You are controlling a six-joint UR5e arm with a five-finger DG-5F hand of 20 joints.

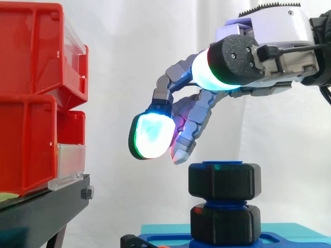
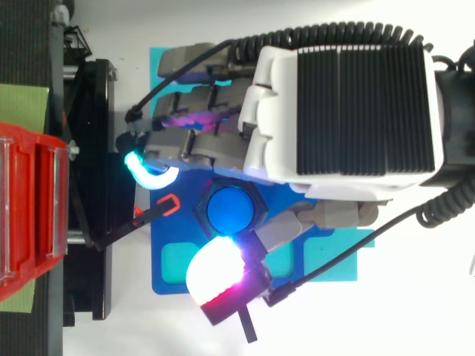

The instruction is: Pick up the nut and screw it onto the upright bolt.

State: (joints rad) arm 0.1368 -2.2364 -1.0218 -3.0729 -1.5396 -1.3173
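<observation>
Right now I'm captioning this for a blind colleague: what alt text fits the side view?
The robot hand, fingers loosely open and holding nothing, hovers just above a black nut on an upright blue bolt, with a matching black piece below it. At left stand red bins.

Item count at this station: I register two red bins, an upper bin and a lower bin stacked directly beneath it, both carried on one black stand. One blue tray is present, with two pale pockets visible in its surface and one blue bolt standing on it. The bolt carries two black nuts, an upper nut and a lower nut, and there is one hand, my own.
</observation>
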